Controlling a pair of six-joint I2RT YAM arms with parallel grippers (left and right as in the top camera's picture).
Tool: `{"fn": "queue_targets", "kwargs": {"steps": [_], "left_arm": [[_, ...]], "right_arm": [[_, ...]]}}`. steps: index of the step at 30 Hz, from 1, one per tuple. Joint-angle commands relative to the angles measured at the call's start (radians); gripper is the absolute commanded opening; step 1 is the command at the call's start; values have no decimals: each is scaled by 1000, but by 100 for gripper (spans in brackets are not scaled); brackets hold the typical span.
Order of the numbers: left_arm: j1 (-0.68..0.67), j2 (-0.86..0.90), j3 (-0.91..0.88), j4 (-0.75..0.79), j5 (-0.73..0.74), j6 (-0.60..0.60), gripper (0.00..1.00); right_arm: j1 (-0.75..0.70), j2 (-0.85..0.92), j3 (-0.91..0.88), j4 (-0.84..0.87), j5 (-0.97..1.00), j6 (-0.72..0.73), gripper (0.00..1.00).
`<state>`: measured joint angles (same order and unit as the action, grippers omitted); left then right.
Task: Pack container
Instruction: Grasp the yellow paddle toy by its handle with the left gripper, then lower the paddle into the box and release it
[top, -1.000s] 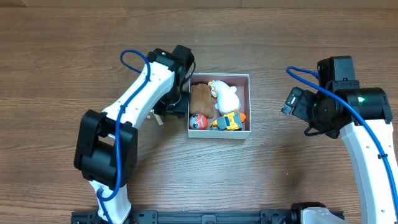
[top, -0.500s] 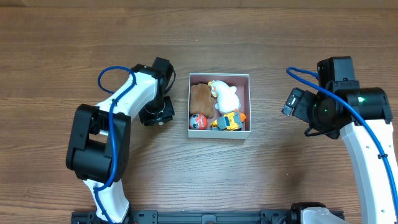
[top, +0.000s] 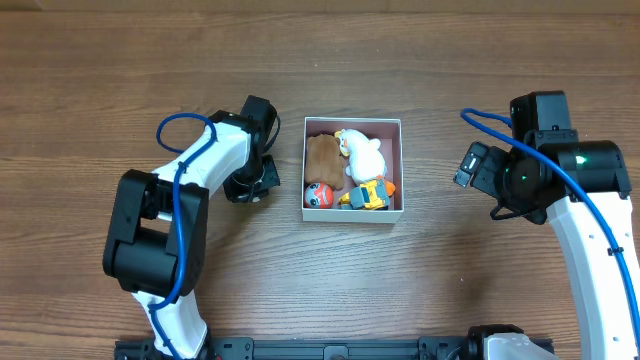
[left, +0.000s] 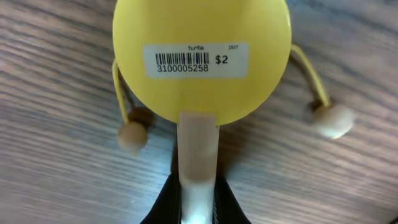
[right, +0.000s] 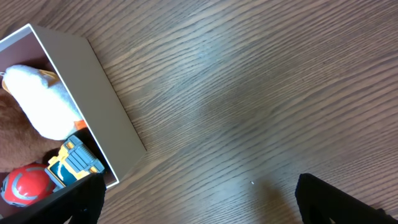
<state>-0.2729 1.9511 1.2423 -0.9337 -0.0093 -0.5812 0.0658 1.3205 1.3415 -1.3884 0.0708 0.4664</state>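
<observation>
1. The container (top: 352, 215) sits mid-surface (top: 450, 270) between the arms. It holds a brown plush (top: 322, 157), a white plush (top: 364, 153), a red ball (top: 318, 195) and a yellow truck (top: 368, 195).
2. The left gripper (left: 198, 190), just left of the container, has its jaws clamped on the wooden handle of a yellow rattle drum (left: 202, 56).
3. The right gripper (right: 205, 199), off to the container's right, holds its jaws wide apart.
</observation>
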Motion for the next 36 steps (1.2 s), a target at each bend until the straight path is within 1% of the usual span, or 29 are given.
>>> {"fn": "queue_targets", "kwargs": {"steps": [1, 4, 6, 8, 10, 11, 12, 15, 16, 19, 20, 22, 23, 25, 26, 29, 31, 32, 34, 36], "left_arm": [[5, -14, 123, -103, -23, 142, 4], [5, -37, 270, -214, -23, 220, 4], [-3, -58, 405, -292, -13, 277, 6], [-22, -77, 518, -338, 20, 355, 7], [-54, -96, 609, -349, 82, 463, 7], [-68, -101, 626, -346, 100, 501, 6], [-93, -107, 642, -333, 118, 567, 6], [-161, -103, 642, -311, 119, 689, 4], [-212, -83, 637, -311, 119, 771, 4], [-273, -44, 636, -309, 118, 848, 4], [-287, -29, 636, -306, 117, 849, 5], [-309, 5, 636, -294, 104, 800, 5], [-316, 23, 636, -288, 99, 742, 4], [-319, 68, 636, -285, 80, 576, 4], [-319, 87, 636, -286, 80, 512, 4], [-319, 138, 636, -287, 82, 379, 4], [-323, 164, 636, -288, 89, 327, 7], [-328, 175, 636, -288, 89, 309, 11], [-336, 187, 636, -288, 105, 304, 17], [-344, 188, 636, -296, 134, 304, 20]], "right_arm": [[-5, -2, 4, 3, 18, -2, 100], [-5, -2, 4, 2, 18, -2, 100], [-5, -2, 4, 2, 18, -2, 100], [-5, -2, 4, 2, 18, -2, 100], [-5, -2, 4, 4, 18, -2, 100], [-5, -2, 4, 6, 18, -2, 100], [-5, -2, 4, 7, 18, -2, 100], [-5, -2, 4, 10, 18, -2, 100], [-5, -2, 4, 10, 18, -2, 100], [-5, -2, 4, 9, 18, -2, 100], [-5, -2, 4, 8, 18, -2, 100], [-5, -2, 4, 3, 18, -2, 100], [-5, -2, 4, 0, 18, -2, 100], [-5, -2, 4, -6, 18, -2, 100], [-5, -2, 4, -6, 18, -2, 100], [-5, -2, 4, -5, 18, -2, 100], [-5, -2, 4, -5, 18, -2, 100], [-5, -2, 4, -5, 18, -2, 100], [-5, -2, 4, -5, 18, -2, 100], [-5, -2, 4, -6, 18, -2, 100]]}}
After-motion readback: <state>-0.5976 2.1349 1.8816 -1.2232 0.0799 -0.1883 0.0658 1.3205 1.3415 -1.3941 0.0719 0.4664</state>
